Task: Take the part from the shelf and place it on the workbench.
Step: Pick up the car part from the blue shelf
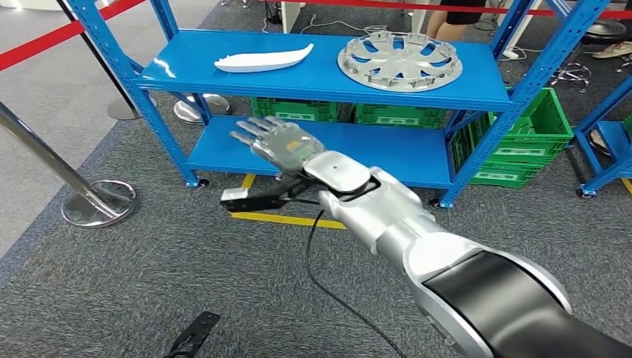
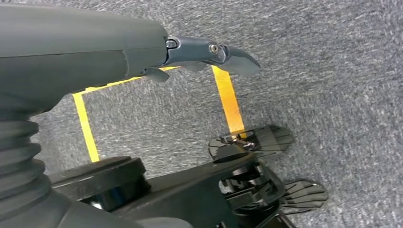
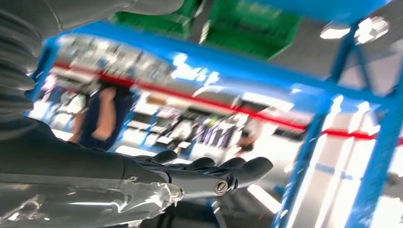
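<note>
Open air lies between the spread, empty right hand (image 1: 277, 142) and the shelf (image 1: 328, 74), whose top board carries a white part (image 1: 262, 59) and a hubcap (image 1: 397, 60) well apart, flanked by blue uprights (image 1: 121, 67) and green crates (image 1: 522, 138).

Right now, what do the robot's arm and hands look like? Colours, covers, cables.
Head view: the right arm is glossy silver with a black upper section and a white oval cap at the wrist. A thin black cable hangs from it. The right hand is silver-grey with darker fingers. At the wrist cameras, the right hand and left hand show grey ribbed covers and dark fingers.
</note>
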Robot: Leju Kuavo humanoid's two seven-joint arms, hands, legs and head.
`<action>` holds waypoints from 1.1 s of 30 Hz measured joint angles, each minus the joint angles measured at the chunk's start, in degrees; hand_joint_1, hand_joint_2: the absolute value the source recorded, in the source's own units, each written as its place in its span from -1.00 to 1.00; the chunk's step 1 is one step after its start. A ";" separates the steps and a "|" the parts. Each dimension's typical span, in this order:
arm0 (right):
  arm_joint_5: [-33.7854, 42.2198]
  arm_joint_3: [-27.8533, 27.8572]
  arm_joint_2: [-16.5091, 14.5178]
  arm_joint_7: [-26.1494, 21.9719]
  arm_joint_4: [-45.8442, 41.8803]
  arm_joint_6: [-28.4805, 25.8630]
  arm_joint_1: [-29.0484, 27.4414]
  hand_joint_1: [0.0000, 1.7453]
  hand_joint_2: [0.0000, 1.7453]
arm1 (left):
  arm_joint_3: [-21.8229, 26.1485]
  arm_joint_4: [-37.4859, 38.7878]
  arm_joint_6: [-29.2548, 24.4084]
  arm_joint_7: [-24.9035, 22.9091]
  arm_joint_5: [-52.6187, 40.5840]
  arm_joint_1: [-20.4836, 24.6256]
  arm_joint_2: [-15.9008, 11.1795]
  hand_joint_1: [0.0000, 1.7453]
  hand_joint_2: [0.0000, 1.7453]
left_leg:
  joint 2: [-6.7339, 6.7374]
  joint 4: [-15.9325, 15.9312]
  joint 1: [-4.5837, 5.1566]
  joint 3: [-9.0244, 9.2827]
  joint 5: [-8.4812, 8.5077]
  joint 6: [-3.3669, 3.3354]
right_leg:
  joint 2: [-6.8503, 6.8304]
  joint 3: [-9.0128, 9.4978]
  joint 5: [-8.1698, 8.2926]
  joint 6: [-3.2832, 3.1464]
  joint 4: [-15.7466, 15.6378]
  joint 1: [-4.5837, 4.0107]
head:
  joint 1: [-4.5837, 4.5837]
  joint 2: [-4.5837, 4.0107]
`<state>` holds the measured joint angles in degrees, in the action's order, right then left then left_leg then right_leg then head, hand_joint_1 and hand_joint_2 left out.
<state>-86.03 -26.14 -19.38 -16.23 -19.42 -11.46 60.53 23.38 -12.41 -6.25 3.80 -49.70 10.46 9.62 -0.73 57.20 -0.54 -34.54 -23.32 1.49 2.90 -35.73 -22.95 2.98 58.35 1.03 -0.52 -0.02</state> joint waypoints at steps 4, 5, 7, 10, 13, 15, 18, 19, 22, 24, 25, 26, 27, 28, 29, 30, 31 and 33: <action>2.59 -2.71 0.57 4.03 0.02 1.41 3.73 -1.00 1.00 | 0.05 0.00 0.52 -0.42 -0.55 0.07 0.02 -1.00 -0.50 | 0.00 0.00 0.01 0.00 0.01 -0.01 | 0.00 -0.01 0.02 0.01 -0.01 0.01 | 0.01 0.00; 3.09 -2.97 0.99 4.64 0.07 1.70 4.40 -1.00 1.00 | 0.06 0.00 0.62 -0.44 -0.63 0.06 0.01 -1.00 0.00 | -0.01 0.00 0.01 0.00 0.01 -0.02 | -0.02 0.00 0.02 0.01 -0.02 0.01 | 0.00 0.00; 3.65 -3.24 1.96 5.31 0.21 1.99 5.30 -1.00 1.00 | 0.09 0.00 0.75 -0.46 -0.70 0.02 -0.01 -1.00 1.00 | -0.02 0.00 0.01 -0.01 0.02 -0.03 | -0.02 0.01 0.04 0.02 -0.02 0.02 | -0.01 0.00; 4.16 -3.56 3.54 7.67 0.56 3.26 5.93 -1.00 1.00 | 0.13 0.00 0.85 -0.62 -0.80 0.00 -0.04 -1.00 1.00 | -0.01 0.00 0.02 -0.01 0.02 -0.03 | 0.03 -0.03 0.06 0.02 -0.02 0.03 | 0.01 0.00; 5.74 -3.65 6.38 10.69 1.12 4.03 5.81 -1.00 1.00 | 0.16 0.00 0.91 -0.70 -1.09 -0.26 -0.09 -1.00 1.00 | -0.04 0.01 0.02 -0.03 0.02 -0.03 | -0.06 -0.03 0.06 0.02 -0.03 0.03 | 0.00 0.00; 6.75 -3.61 8.55 12.69 1.59 4.41 5.26 -1.00 1.00 | 0.17 0.00 0.91 -0.70 -1.32 -0.51 -0.18 -1.00 1.00 | -0.06 0.01 0.02 -0.05 0.02 -0.04 | -0.09 -0.02 0.06 0.02 -0.03 0.03 | 0.00 0.00; 7.51 -3.35 11.81 16.08 2.40 6.42 3.69 -1.00 1.00 | 0.20 0.00 0.89 -0.70 -1.62 -0.68 -0.31 -1.00 1.00 | -0.06 0.01 0.04 -0.09 0.02 -0.04 | -0.06 -0.03 0.07 0.05 -0.04 0.04 | -0.02 0.00; 7.67 -3.20 12.70 17.01 2.66 7.14 3.05 -1.00 1.00 | 0.21 0.00 0.89 -0.70 -1.73 -0.69 -0.36 -1.00 1.00 | -0.05 0.01 0.04 -0.10 0.02 -0.04 | -0.02 -0.06 0.09 0.06 -0.04 0.06 | -0.01 0.00; 7.96 -2.83 14.45 18.69 3.21 8.14 1.31 -1.00 1.00 | 0.23 0.00 0.85 -0.70 -1.93 -0.66 -0.49 -1.00 1.00 | -0.02 0.01 0.06 -0.13 0.02 -0.04 | 0.05 -0.15 0.12 0.09 -0.04 0.07 | 0.01 0.00; 8.08 -2.65 15.14 19.18 3.40 8.24 0.53 -1.00 1.00 | 0.26 0.00 0.76 -0.70 -1.96 -0.65 -0.53 -1.00 1.00 | -0.02 0.01 0.05 -0.15 0.03 -0.04 | 0.04 -0.18 0.12 0.09 -0.03 0.06 | 0.01 0.00; 8.12 -2.59 15.39 19.30 3.49 8.28 0.26 -1.00 1.00 | 0.28 0.00 0.73 -0.69 -1.98 -0.65 -0.55 -1.00 1.00 | -0.02 0.01 0.05 -0.15 0.03 -0.04 | 0.04 -0.20 0.12 0.09 -0.03 0.05 | 0.01 0.00; 8.15 -2.58 15.62 19.43 3.58 8.36 0.06 -1.00 1.00 | 0.31 0.00 0.72 -0.69 -2.02 -0.65 -0.57 -1.00 1.00 | -0.02 0.01 0.04 -0.16 0.03 -0.04 | 0.05 -0.21 0.11 0.09 -0.02 0.04 | 0.01 0.00; 8.19 -2.56 15.77 19.53 3.65 8.48 -0.09 -1.00 1.00 | 0.35 0.00 0.72 -0.68 -2.06 -0.64 -0.58 -1.00 1.00 | -0.02 0.00 0.03 -0.16 0.03 -0.04 | 0.06 -0.22 0.11 0.09 -0.02 0.03 | 0.01 0.00; 8.25 -2.54 15.92 19.63 3.70 8.64 -0.21 -1.00 1.00 | 0.38 0.00 0.72 -0.68 -2.10 -0.63 -0.60 -1.00 1.00 | -0.02 0.00 0.03 -0.16 0.03 -0.04 | 0.06 -0.22 0.11 0.08 -0.02 0.03 | 0.01 0.00; 8.30 -2.52 16.05 19.71 3.73 8.79 -0.31 -1.00 1.00 | 0.40 0.00 0.72 -0.68 -2.12 -0.62 -0.60 -1.00 1.00 | -0.02 0.00 0.02 -0.16 0.03 -0.04 | 0.06 -0.22 0.11 0.08 -0.02 0.02 | -0.01 0.00; 8.34 -2.50 16.15 19.74 3.75 8.88 -0.40 -1.00 1.00 | 0.42 0.00 0.72 -0.68 -2.13 -0.62 -0.60 -1.00 1.00 | -0.02 0.00 0.02 -0.16 0.03 -0.04 | 0.06 -0.22 0.11 0.08 -0.02 0.02 | -0.01 0.00; 8.37 -2.49 16.25 19.76 3.76 8.98 -0.48 -1.00 1.00 | 0.43 0.00 0.72 -0.68 -2.13 -0.62 -0.60 -1.00 1.00 | -0.02 0.00 0.01 -0.16 0.03 -0.04 | 0.06 -0.22 0.11 0.08 -0.02 0.02 | -0.01 0.00; 8.33 -2.49 16.39 19.86 3.78 9.26 -0.60 -1.00 1.00 | 0.46 0.00 0.71 -0.68 -2.21 -0.61 -0.60 -1.00 1.00 | -0.02 0.00 0.01 -0.16 0.03 -0.04 | 0.06 -0.21 0.11 0.08 -0.02 0.03 | 0.00 0.00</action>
<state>-77.70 -28.63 -2.99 3.63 -15.64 -2.21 59.93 23.84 -12.41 -5.54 3.13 -51.90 9.85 9.02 -0.74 57.20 -0.53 -34.70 -23.29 1.45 2.96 -35.94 -22.85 3.06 58.33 1.06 -0.52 -0.02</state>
